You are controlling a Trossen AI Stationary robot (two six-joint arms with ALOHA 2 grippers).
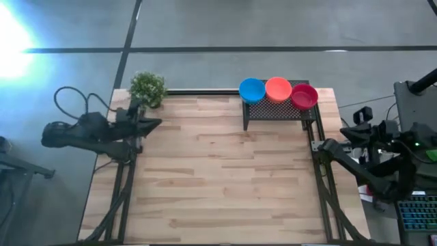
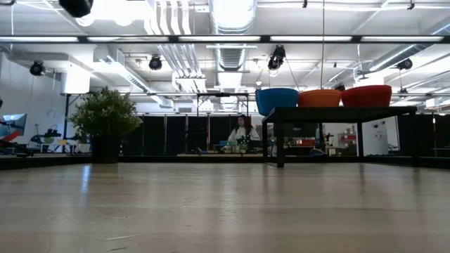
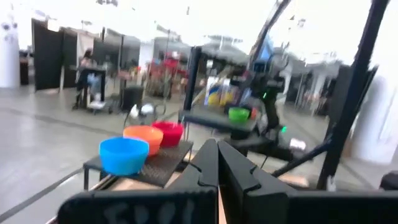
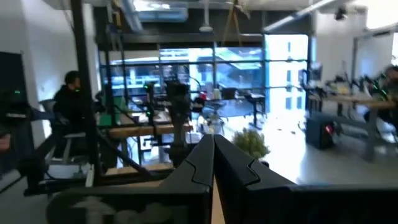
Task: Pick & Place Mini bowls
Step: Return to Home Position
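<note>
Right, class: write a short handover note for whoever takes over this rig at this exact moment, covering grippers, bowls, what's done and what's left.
Left gripper: shut, empty, at the table left edge.
Right gripper: shut, empty, at the right edge.
Bowls: blue bowl, orange bowl and red bowl side by side on the black rack at the far edge; any nested under them cannot be seen.
Done: no bowls lie on the table.
Left: apparently only parking the arms.

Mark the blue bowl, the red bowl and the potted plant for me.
blue bowl (image 1: 252,89): high view, centre of its inside.
red bowl (image 1: 304,96): high view, centre of its inside.
potted plant (image 1: 147,87): high view, middle of its foliage.
</note>
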